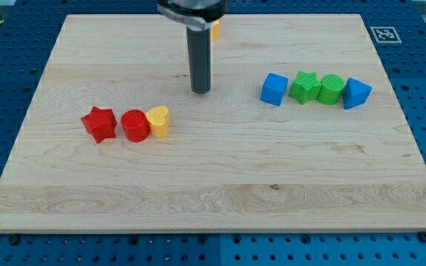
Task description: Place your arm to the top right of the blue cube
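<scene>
The blue cube (pixel 274 89) sits right of the board's centre, at the left end of a row with a green star (pixel 304 86), a green cylinder (pixel 331 89) and a blue wedge-like block (pixel 356 93). My tip (pixel 200 91) rests on the board to the left of the blue cube, roughly level with it and well apart from it. The rod rises to the view's top.
A red star (pixel 99 123), a red cylinder (pixel 134 125) and a yellow heart (pixel 158 121) form a row at the left. A yellow block (pixel 214 29) shows partly behind the rod at the top. The wooden board (pixel 213 199) lies on a blue pegboard table.
</scene>
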{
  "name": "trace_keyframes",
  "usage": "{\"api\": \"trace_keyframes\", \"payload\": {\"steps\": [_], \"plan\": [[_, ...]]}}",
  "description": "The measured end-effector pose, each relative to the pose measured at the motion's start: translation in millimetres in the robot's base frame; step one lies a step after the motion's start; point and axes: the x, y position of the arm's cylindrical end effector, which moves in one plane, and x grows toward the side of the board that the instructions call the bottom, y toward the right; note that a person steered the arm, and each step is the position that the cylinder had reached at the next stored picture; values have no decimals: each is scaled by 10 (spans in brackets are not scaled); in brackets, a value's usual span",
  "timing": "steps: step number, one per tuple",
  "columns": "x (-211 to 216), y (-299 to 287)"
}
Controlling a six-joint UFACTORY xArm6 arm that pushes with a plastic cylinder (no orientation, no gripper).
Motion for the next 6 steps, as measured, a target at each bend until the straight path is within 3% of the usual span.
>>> {"api": "trace_keyframes", "payload": {"steps": [3, 5, 6], "plan": [[-239, 738], [-481, 784], [-496, 1167]]}}
